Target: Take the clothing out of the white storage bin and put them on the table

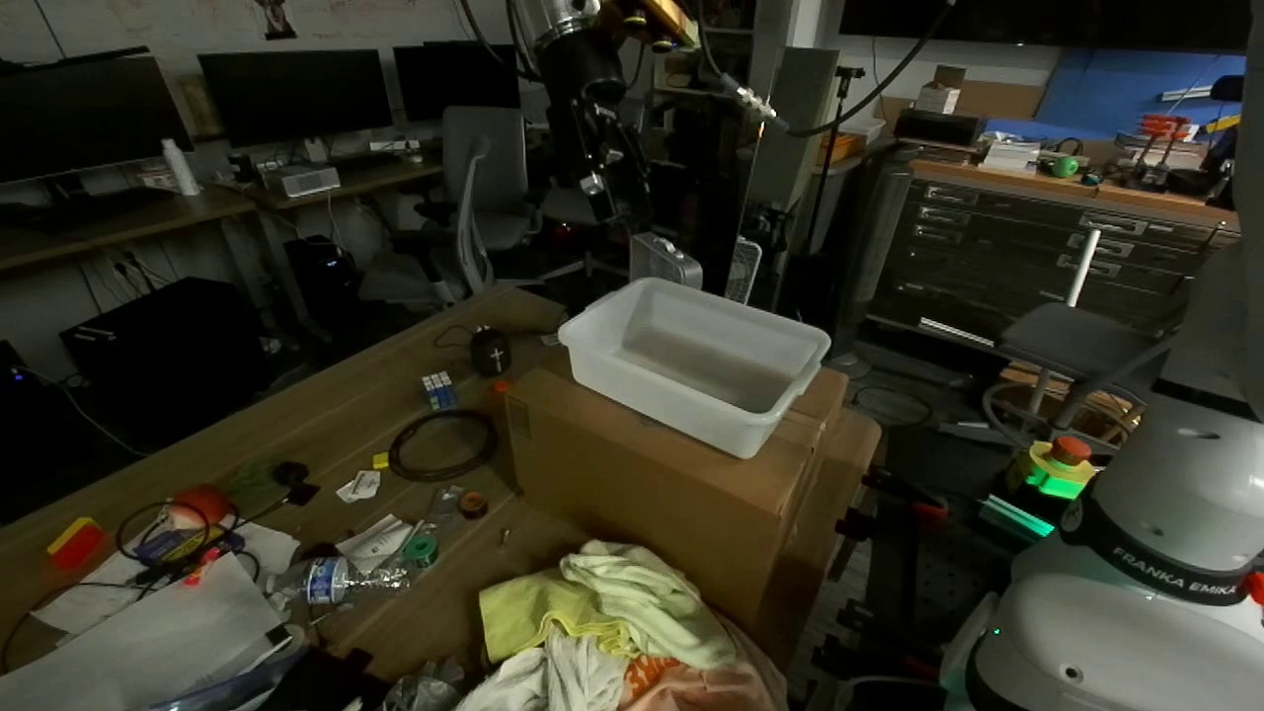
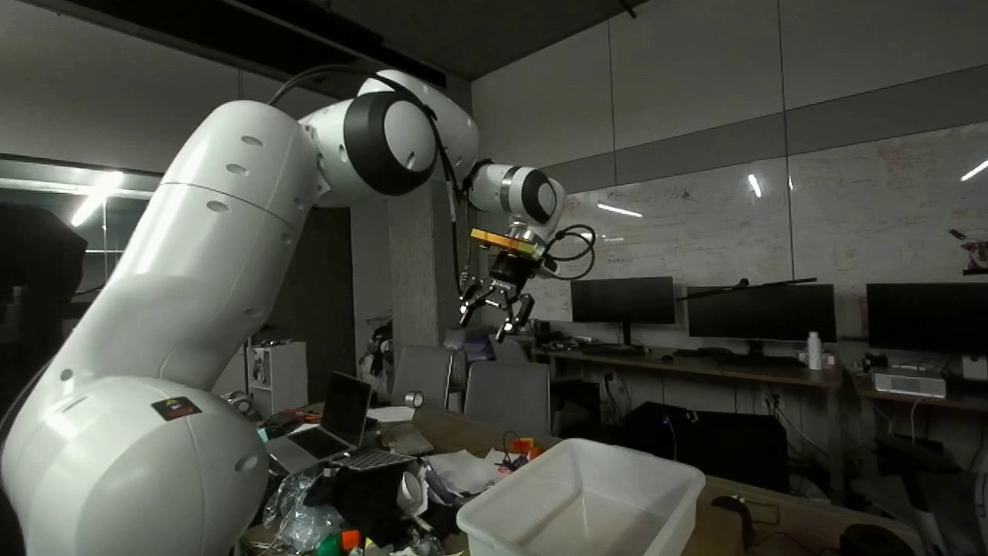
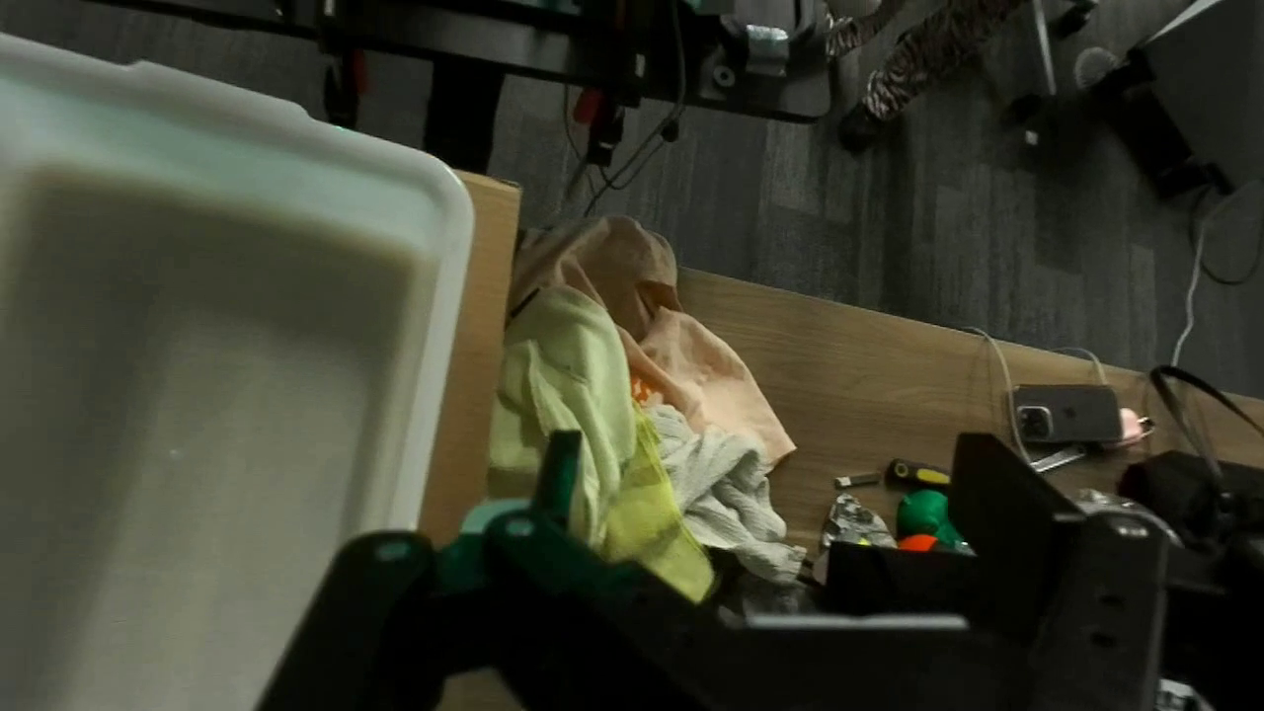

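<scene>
The white storage bin [image 1: 652,400] stands on a cardboard box; it also shows in an exterior view [image 2: 494,521] and at the left of the wrist view [image 3: 449,227]. No clothing shows inside it. A crumpled pile of clothing [image 1: 642,612], with yellow-green, light grey and peach pieces, lies on the wooden table [image 1: 326,425] against the box. The pile also shows in the wrist view [image 3: 583,365]. My gripper [image 2: 482,326] is open with nothing between its fingers, high above the table and apart from bin and clothing. It also shows in the wrist view [image 3: 775,449].
The cardboard box [image 1: 632,484] raises the bin above the table. A plastic bottle [image 1: 331,581], a cable coil [image 1: 444,446], a puzzle cube [image 1: 438,391] and papers [image 1: 168,642] lie on the table. A laptop [image 2: 340,417] and a phone [image 3: 1066,413] are there too.
</scene>
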### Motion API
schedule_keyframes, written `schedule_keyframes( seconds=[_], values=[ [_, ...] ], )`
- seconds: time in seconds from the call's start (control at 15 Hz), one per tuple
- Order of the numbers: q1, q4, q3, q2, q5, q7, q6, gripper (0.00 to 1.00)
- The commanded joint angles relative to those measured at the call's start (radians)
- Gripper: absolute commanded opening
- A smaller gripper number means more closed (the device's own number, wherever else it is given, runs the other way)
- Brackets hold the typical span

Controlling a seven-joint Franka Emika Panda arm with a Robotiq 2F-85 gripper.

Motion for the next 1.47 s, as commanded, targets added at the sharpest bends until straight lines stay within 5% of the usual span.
schedule_keyframes(
  seconds=[0.0, 0.53, 1.0, 1.4],
  values=[
    [-0.044, -0.044, -0.027, -0.039, -0.061, -0.016, -0.033, 1.0],
    [-0.147, -0.339, -0.091, -0.219, -0.088, -0.134, 0.102, 1.0],
    [-0.165, -0.567, -0.124, -0.368, -0.081, -0.217, 0.48, 1.0],
    [-0.166, -0.683, -0.14, -0.435, -0.056, -0.218, 0.64, 1.0]
  ],
)
